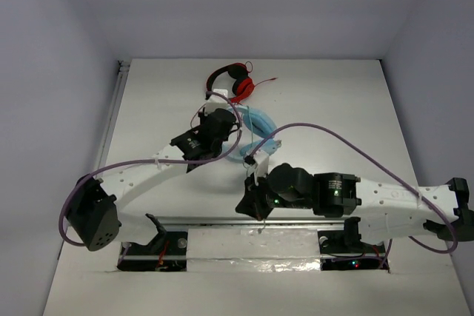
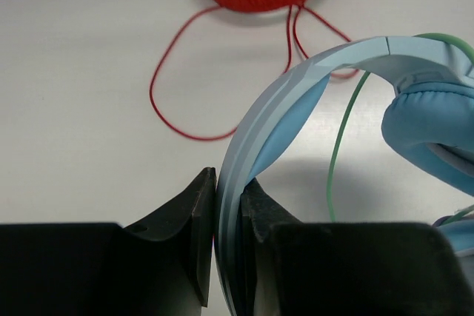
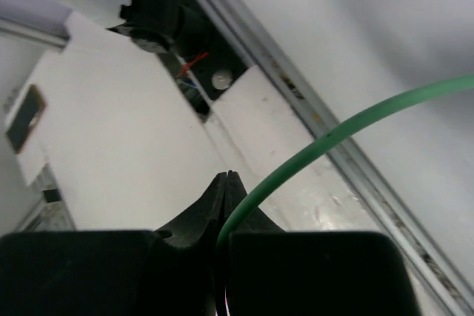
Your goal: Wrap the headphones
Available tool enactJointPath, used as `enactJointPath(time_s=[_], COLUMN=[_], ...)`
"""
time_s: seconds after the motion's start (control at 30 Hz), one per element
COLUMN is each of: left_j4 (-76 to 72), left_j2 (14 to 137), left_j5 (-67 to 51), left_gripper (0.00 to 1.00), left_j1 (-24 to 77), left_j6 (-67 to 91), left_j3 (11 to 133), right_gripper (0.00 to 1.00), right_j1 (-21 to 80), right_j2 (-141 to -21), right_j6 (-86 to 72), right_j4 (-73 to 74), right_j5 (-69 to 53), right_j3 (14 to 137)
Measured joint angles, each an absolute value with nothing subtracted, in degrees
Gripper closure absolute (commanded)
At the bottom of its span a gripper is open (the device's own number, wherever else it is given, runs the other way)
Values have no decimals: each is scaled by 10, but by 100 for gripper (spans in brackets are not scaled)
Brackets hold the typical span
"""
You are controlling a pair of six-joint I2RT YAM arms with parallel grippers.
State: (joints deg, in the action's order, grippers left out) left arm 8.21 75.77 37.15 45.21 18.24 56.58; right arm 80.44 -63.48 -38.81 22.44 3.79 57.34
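The left gripper point(image 2: 228, 183) has its jaws clamped on the headphones point(image 2: 296, 101); lower-centre, the right gripper point(image 3: 226, 179) jaws pinch their cable point(image 3: 333, 135).

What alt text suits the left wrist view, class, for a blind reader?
The left gripper clamps the light-blue headphones by the headband; a green cable runs beside one earcup, red headphones lie behind on the table.

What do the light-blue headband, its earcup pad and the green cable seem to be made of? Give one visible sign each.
Headband: likely hard plastic, smooth matte, with moulded ridge lines.
Earcup pad: probably soft leatherette over foam; it bulges, faintly sheened.
Green cable: seemingly rubbery plastic sheath, smooth, bending in loose curves.
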Motion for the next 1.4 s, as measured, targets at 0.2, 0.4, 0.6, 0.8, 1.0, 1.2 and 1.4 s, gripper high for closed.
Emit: enactJointPath(time_s=[0.2, 0.4, 0.6, 0.8, 1.0, 1.2, 1.4], left_j4=[171, 236, 262, 266, 269, 260, 255], left_j2=[755, 745, 714, 672, 650, 632, 627], left_j5=[358, 295, 236, 194, 149, 90, 67], left_gripper=[100, 100, 100, 100, 100, 100, 100], left_j1=[500, 509, 517, 517, 517, 517, 517], left_j6=[182, 163, 135, 120, 103, 85, 78], left_j3=[566, 566, 566, 548, 538, 528, 528], right_gripper=[100, 100, 100, 100, 100, 100, 100], right_j1=[804, 797, 768, 740, 711, 688, 661], right_j2=[-657, -657, -652, -641, -637, -646, -658], right_j6=[-331, -296, -277, -262, -248, -237, -226], right_j4=[368, 438, 476, 489, 485, 468, 448], right_j5=[144, 225, 293, 345, 409, 468, 498], right_j3=[677, 715, 720, 720, 713, 684, 665])
